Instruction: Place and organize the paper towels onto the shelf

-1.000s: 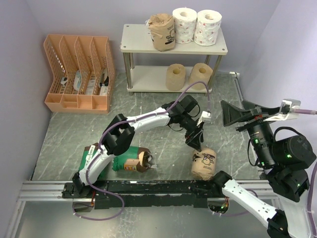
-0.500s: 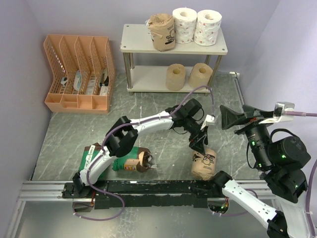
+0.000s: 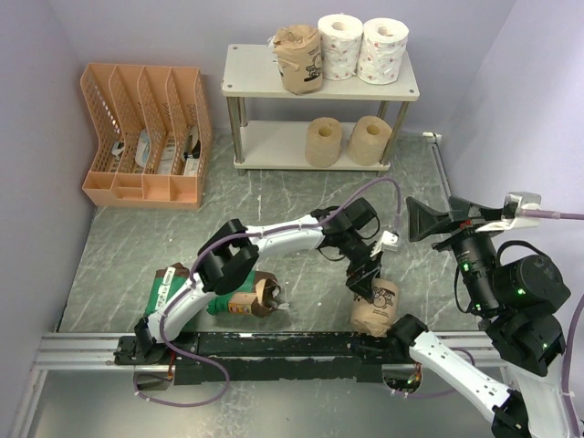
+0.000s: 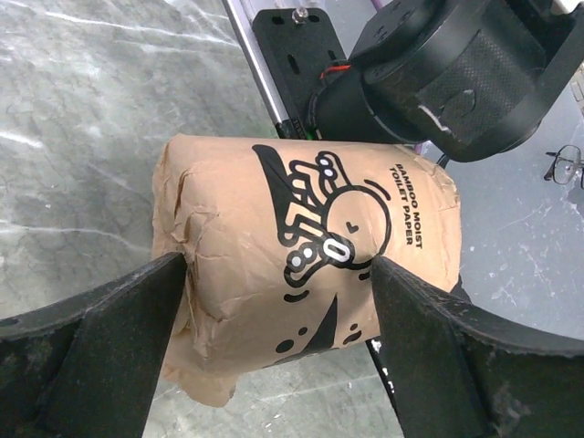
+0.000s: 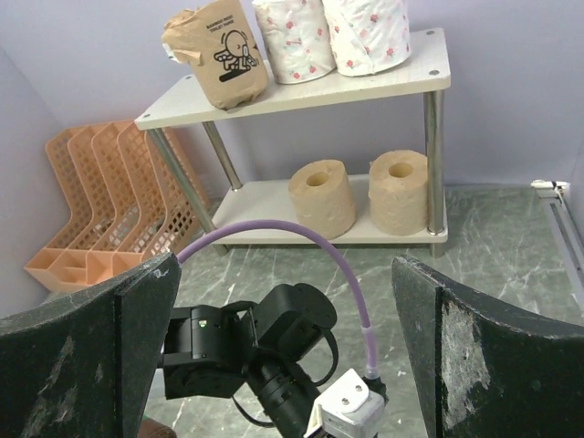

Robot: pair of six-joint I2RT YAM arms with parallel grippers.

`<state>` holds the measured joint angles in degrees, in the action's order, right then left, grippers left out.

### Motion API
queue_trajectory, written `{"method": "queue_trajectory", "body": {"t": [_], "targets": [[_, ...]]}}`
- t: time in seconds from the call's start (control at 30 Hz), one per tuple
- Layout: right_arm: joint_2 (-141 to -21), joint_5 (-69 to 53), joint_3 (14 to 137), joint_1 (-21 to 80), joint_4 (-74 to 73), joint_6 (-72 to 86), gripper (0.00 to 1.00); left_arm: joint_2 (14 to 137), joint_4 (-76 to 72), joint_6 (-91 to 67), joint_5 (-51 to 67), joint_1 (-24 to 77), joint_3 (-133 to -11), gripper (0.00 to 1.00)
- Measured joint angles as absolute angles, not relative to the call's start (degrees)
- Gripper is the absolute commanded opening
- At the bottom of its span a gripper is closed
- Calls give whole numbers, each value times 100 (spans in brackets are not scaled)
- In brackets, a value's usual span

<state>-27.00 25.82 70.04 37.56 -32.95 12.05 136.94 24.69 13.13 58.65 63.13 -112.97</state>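
A brown paper-wrapped roll [image 3: 374, 307] with cartoon print stands on the floor near the front rail. My left gripper [image 3: 366, 279] is open around it. In the left wrist view the fingers [image 4: 137, 310] straddle this roll [image 4: 301, 246], one on each side. My right gripper [image 3: 422, 219] hangs open and empty at the right, facing the shelf [image 5: 301, 96]. The shelf [image 3: 255, 73] holds a brown wrapped roll [image 3: 299, 60] and two white red-specked rolls [image 3: 339, 46] on top, with two tan rolls [image 3: 323, 142] below.
An orange file organizer [image 3: 146, 137] stands at the back left. Two green-wrapped rolls lie by the left arm's base. The black front rail [image 3: 274, 345] runs just in front of the straddled roll.
My left gripper has moved toward the front rail, coming down over the brown wrapped roll. The right arm shifted only slightly.
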Motion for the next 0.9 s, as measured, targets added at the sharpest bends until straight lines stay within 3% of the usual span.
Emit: {"method": "queue_trajectory", "body": {"t": [0.13,0.23,0.53,0.9], "targets": [[-2639,2639,6967,3756,-3297,1175,100,13694,2646,1347,5767,6307,-11354,53],[-2633,2639,6967,3756,-3295,1173,100,13694,2941,1413,5590,6322,-11616,9],[-2602,2639,6967,3756,-3247,1129,100,13469,3621,2038,4698,6322,-11990,7],[-2733,2635,6895,3756,-2976,895,100,11834,4720,3013,2995,6333,-11607,7]]}}
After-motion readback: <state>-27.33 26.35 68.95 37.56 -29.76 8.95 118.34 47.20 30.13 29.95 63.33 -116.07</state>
